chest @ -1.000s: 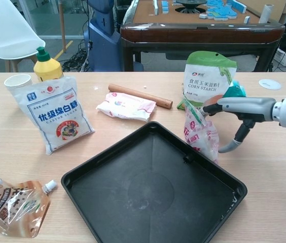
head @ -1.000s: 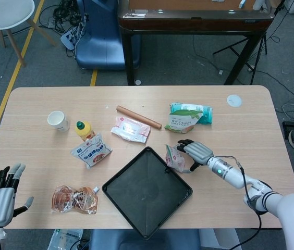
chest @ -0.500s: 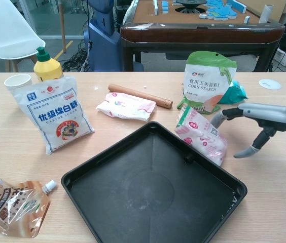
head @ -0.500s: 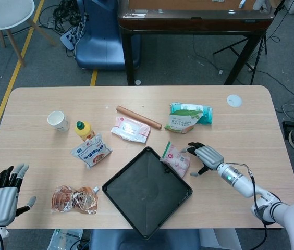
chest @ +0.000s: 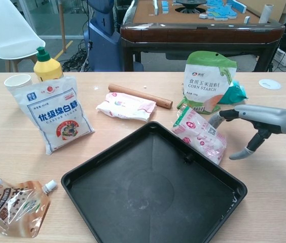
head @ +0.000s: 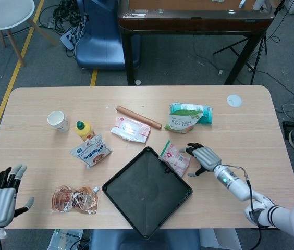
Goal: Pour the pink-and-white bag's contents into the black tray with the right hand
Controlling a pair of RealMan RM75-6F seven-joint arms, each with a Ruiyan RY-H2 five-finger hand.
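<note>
chest view shows the black tray (chest: 153, 190) at the table's near edge with nothing in it, and the pink-and-white bag (chest: 199, 134) lying against its far-right rim, leaning on the table. the right hand (chest: 257, 121) sits just right of the bag, fingers apart, though whether they touch it i cannot tell. the left hand (head: 1, 200) hovers open-fingered at the near-left corner; a sugar bag (chest: 54, 119), cup (chest: 19, 81), yellow bottle (chest: 46, 66), rolling pin (chest: 140, 95) and corn starch bag (chest: 209, 81) stand toward the far edge.
</note>
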